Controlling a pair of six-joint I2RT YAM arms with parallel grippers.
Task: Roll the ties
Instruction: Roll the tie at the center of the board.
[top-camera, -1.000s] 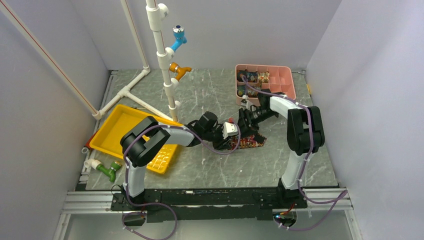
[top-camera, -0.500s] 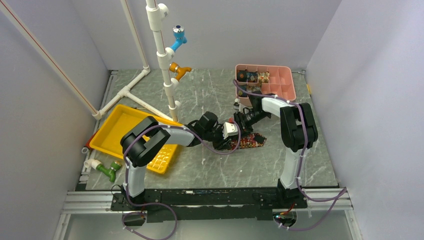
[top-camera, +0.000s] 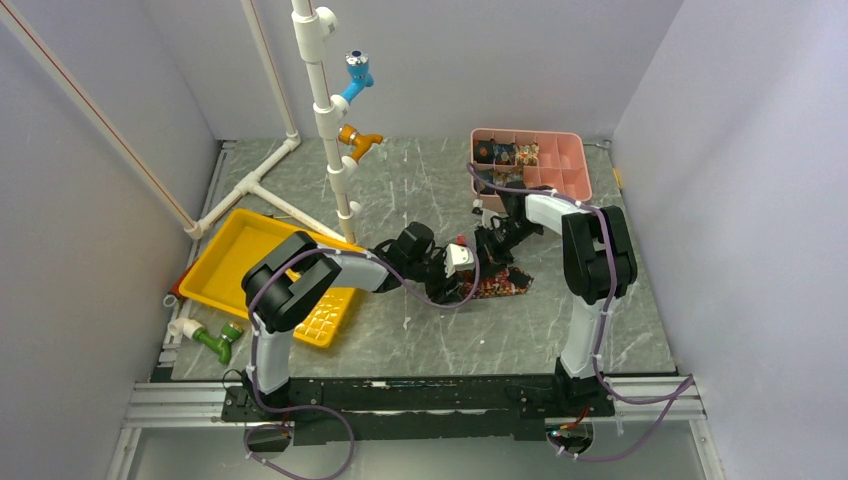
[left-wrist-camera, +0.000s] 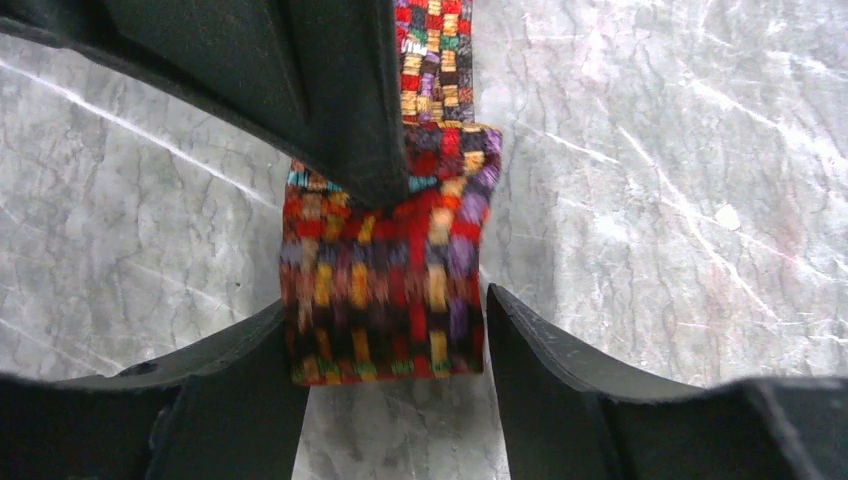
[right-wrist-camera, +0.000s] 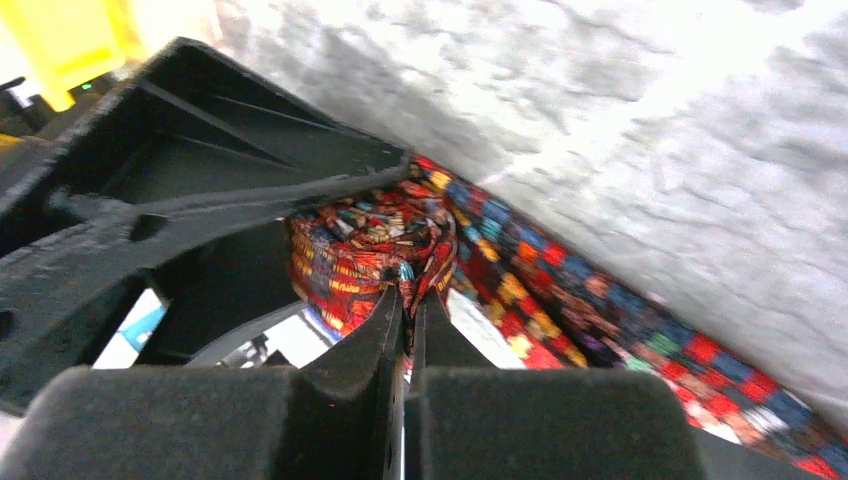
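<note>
The tie (left-wrist-camera: 400, 250) lies on the bench (left-wrist-camera: 650, 200), its rolled end between the spread fingers of the left tool (left-wrist-camera: 388, 310), which stands released around it. The flat strip runs straight ahead of that tool. The right tool (right-wrist-camera: 405, 300), facing it from the far side, is clenched on the roll's fabric; further rolling likely follows that strip.

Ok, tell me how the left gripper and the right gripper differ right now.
The left gripper stands open, straddling the rolled end of the tie; the right gripper is shut, pinching a fold of that roll. The left gripper reaches in from the yellow tray side, the right gripper from the pink box side. Both sit low over the same tie on the table.
</note>
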